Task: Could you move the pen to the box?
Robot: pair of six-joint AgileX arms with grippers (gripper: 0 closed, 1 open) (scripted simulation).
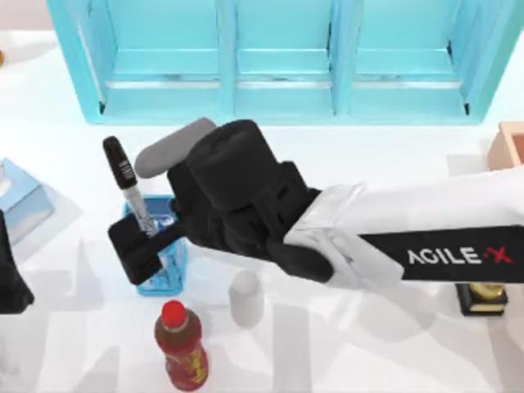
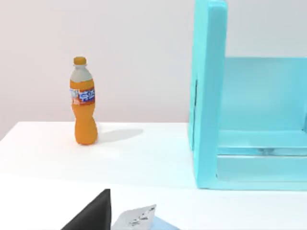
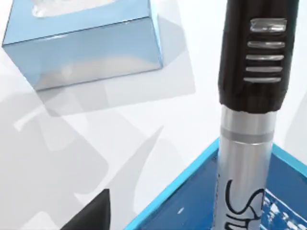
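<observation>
The right tool [image 1: 141,246] is reached across the desk [image 1: 344,344] from the top view's right and is seen at the small blue mesh basket [image 1: 164,278], with a black finger beside the silver-grey barrel of the pen [image 1: 127,184]. Whether the fingers are already pressed onto the barrel cannot be told; the near side of the grasp is hidden by the wrist.

The pen is stood upright in the basket, black cap upward and leaning a little to the left, so that the barrel is offered to a sideways grasp above the basket's rim. In the right wrist view the pen [image 3: 249,120] is seen close up, rising out of the basket [image 3: 182,201], with the light-blue tissue box [image 3: 81,48] lying beyond.

The box [image 1: 508,146], salmon-peach, is found at the desk's right edge, well apart from the pen, so a lift and a long carry rightward are judged to be needed. The left tool [image 1: 10,270] is parked at the left edge.
</observation>
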